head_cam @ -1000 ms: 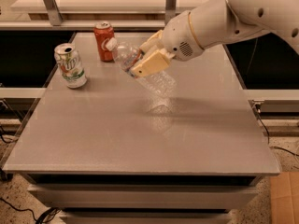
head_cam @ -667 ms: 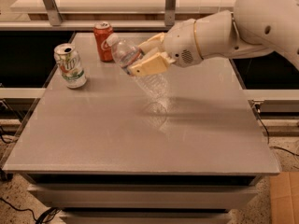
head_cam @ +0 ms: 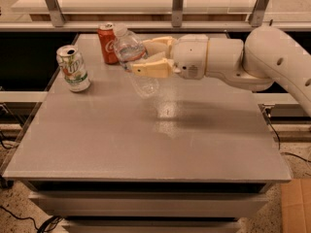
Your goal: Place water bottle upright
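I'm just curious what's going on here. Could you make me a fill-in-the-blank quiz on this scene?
The gripper is shut on the water bottle, which is ____, not upright.
The bottle's cap lies nearest the ____ cola can.
The table bears ____ cans: that one and a green-and-white soda can.
Missing: tilted; red; two.

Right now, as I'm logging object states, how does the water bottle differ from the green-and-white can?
The water bottle is clear plastic with a white cap; the green-and-white can is opaque. The bottle leans, cap up-left; the can stands upright. The gripper is shut on the bottle, seemingly off the table; the can rests on it, untouched. Both are toward the table's far edge.
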### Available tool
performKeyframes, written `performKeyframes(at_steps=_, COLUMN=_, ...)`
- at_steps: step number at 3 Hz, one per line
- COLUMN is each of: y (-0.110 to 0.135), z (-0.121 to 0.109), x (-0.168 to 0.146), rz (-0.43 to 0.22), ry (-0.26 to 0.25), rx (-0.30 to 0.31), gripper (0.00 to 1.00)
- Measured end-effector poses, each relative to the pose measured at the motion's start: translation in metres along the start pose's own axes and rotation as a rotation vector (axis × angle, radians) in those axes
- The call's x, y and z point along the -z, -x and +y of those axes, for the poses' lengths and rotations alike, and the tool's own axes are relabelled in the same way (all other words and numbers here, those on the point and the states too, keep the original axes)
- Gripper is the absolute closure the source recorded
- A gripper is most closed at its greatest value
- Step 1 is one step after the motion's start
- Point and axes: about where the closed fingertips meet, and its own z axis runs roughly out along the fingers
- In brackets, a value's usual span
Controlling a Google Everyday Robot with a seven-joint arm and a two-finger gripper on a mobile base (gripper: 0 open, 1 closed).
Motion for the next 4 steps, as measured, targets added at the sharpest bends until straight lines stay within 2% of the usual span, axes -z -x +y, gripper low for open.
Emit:
performKeyframes(at_steps=1, y=0.0042, z=-0.0018, x=-0.0027, rz=-0.121, ry=-0.009, rx=0.007, gripper=1.00)
performKeyframes(at_steps=2, y=0.0061, z=-0.0029, x=-0.0046, rz=-0.186, ry=-0.012, rx=0.008, gripper=1.00)
performKeyframes(at_steps=4, y=0.0065, z=-0.0029, x=-0.0063, rz=-0.209, ry=-0.005, rx=0.005, gripper=1.00)
